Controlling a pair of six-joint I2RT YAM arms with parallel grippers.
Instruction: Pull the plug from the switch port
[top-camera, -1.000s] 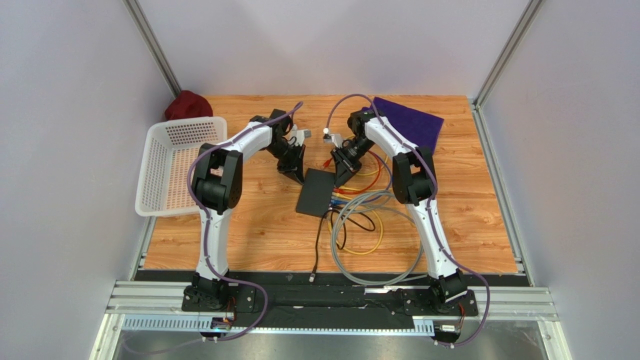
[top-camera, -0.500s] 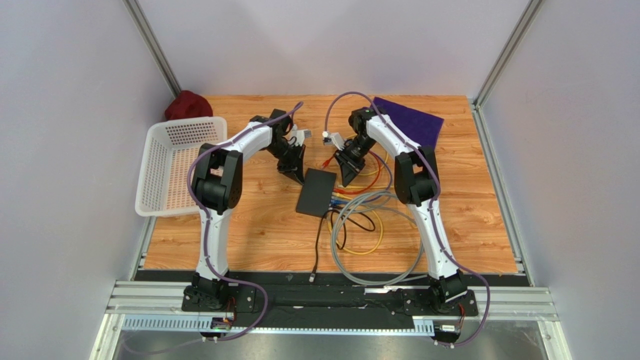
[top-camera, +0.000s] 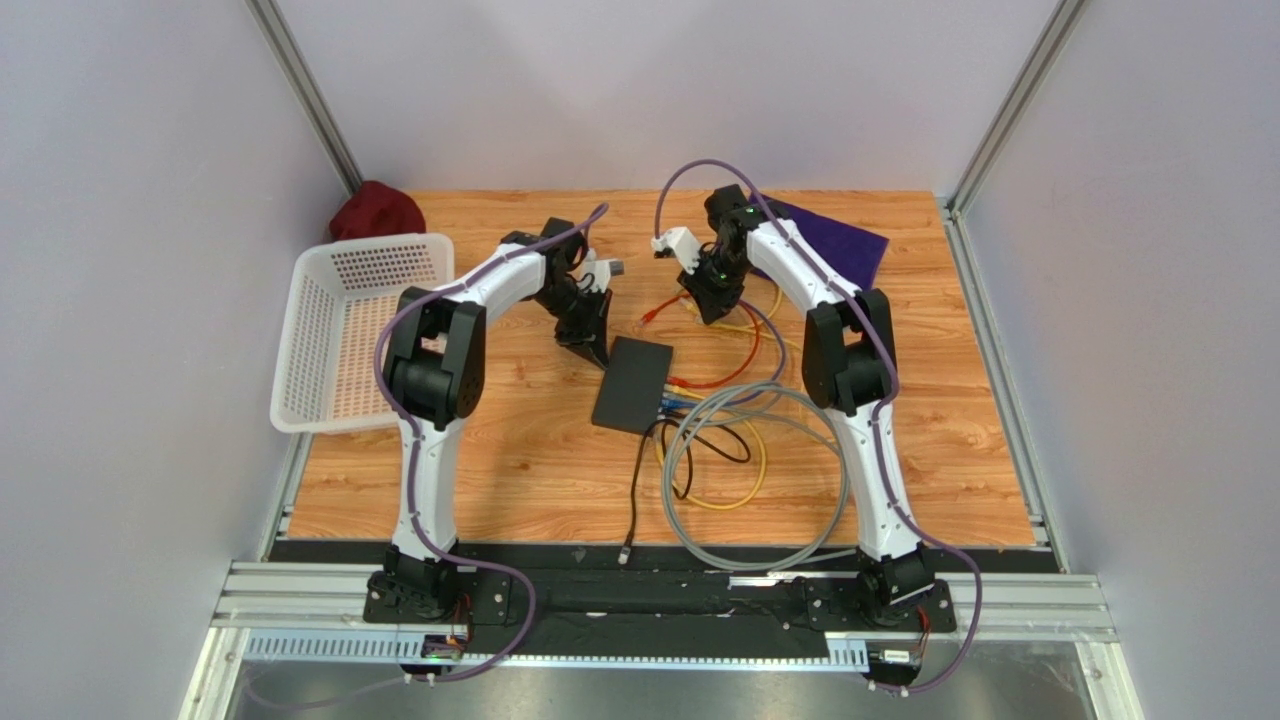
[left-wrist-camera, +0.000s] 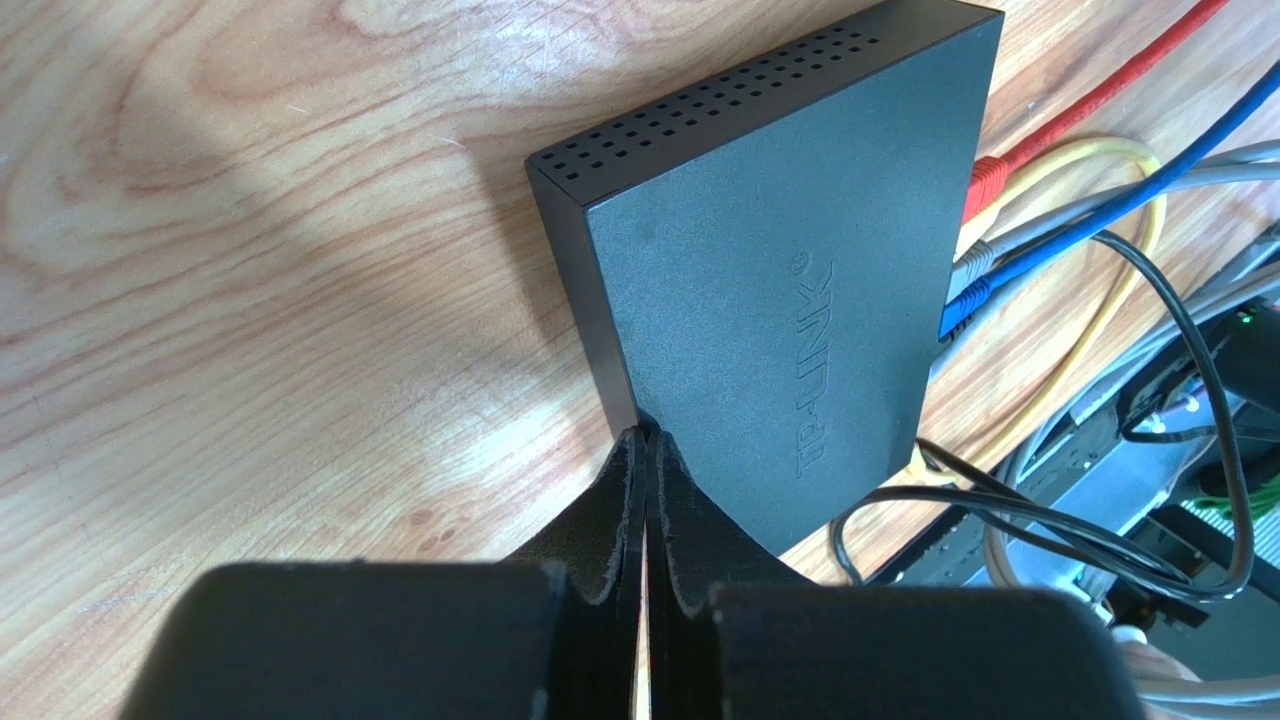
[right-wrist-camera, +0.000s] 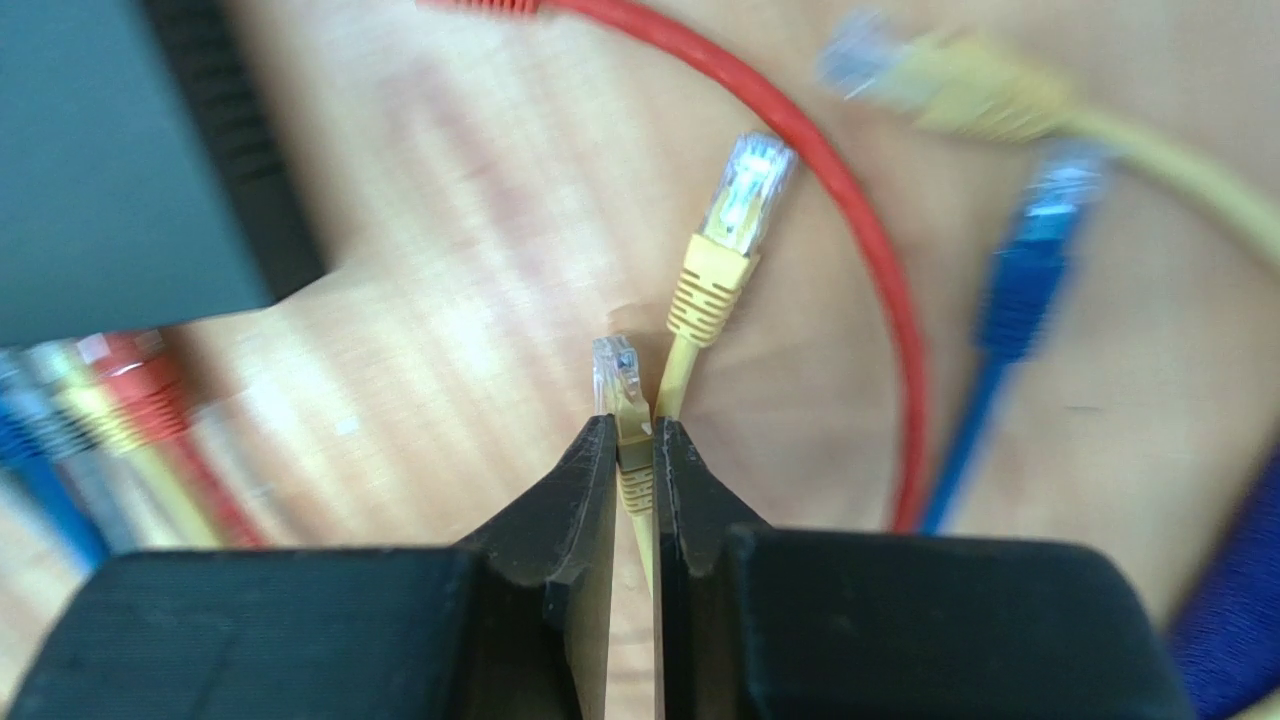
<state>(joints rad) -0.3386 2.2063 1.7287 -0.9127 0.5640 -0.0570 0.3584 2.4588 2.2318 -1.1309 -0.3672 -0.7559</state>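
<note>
Yellow plug (right-wrist-camera: 615, 375) pinched in right hand (right-wrist-camera: 634, 438); switch (right-wrist-camera: 105, 150) blurred, cropped.

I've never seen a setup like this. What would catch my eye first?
Likely the flat black switch mid-table, with a tangle of coloured cables spilling from its right side. The left arm's fingers, shut, rest against its corner. Just beyond the switch, the right arm's fingers pinch a yellow plug, free of any port.
</note>
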